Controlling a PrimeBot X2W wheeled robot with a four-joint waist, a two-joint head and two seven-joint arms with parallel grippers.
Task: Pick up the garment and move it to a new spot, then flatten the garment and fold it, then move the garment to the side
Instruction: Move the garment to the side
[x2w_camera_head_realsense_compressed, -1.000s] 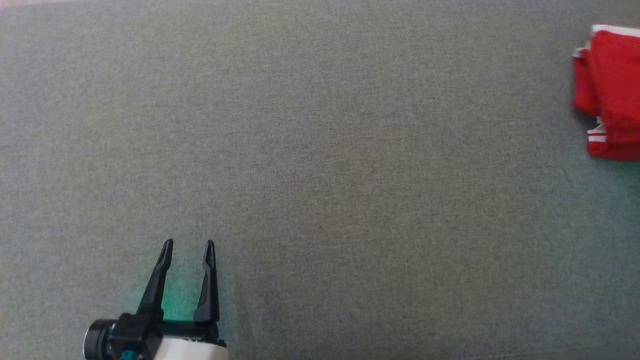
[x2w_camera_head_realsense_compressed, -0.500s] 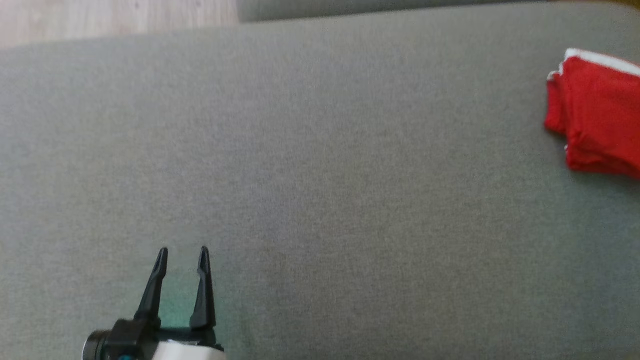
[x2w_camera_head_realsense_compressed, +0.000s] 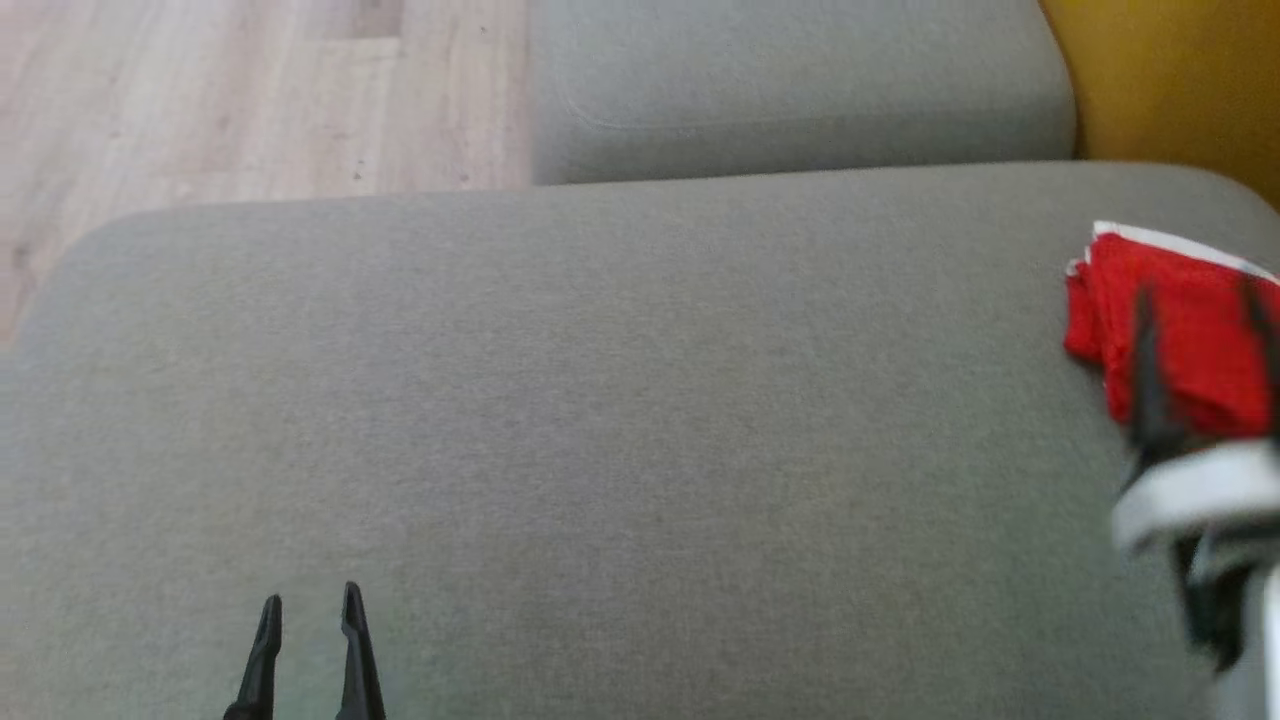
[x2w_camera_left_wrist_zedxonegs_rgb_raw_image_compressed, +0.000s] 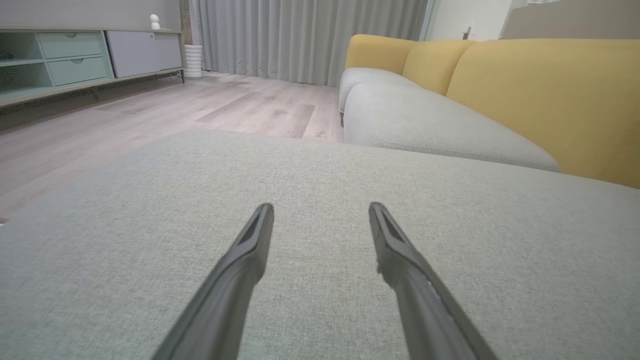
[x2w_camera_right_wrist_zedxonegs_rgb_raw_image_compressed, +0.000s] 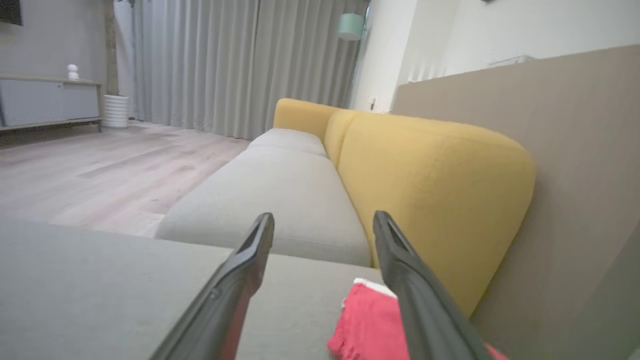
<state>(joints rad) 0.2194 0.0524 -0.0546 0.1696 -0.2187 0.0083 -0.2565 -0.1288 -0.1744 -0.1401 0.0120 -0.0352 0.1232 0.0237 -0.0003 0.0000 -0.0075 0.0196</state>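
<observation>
Two grippers with jaws apart, one folded garment at the side.

Nearest, the left gripper (x2w_camera_head_realsense_compressed: 311, 600) is empty over the bare grey cushion (x2w_camera_head_realsense_compressed: 640, 400). Farther right, the right gripper (x2w_camera_head_realsense_compressed: 1203, 300) grips nothing and sits over the red garment (x2w_camera_head_realsense_compressed: 1105, 320) at the cushion's right edge. It looks folded and placed, so I judge little remains. The right wrist view adds the yellow backrest (x2w_camera_right_wrist_zedxonegs_rgb_raw_image_compressed: 430, 190) close behind the garment; the head view gives its distance from the left gripper.
</observation>
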